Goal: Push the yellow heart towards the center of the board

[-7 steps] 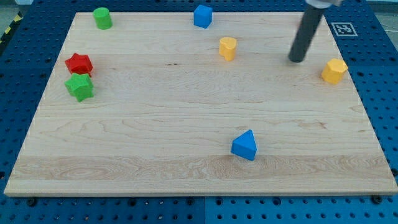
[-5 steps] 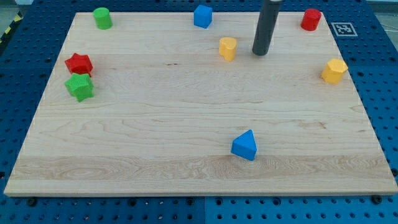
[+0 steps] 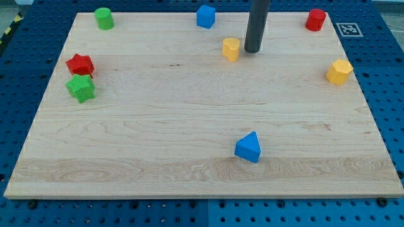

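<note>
The yellow heart (image 3: 231, 48) sits on the wooden board (image 3: 189, 120) near the view's top, a little right of the middle. My tip (image 3: 252, 50) stands just to the heart's right, a small gap apart from it. The rod rises from there out of the view's top.
A blue block (image 3: 206, 16) lies at the top, above the heart. A red cylinder (image 3: 315, 19) is at the top right, a yellow block (image 3: 339, 72) at the right edge. A green cylinder (image 3: 104, 18), red star (image 3: 80, 64) and green star (image 3: 81, 87) are at the left. A blue triangle (image 3: 249, 147) lies lower middle.
My tip has moved from the board's right toward the left, ending just right of the yellow heart. The red cylinder came into view. No block has moved.
</note>
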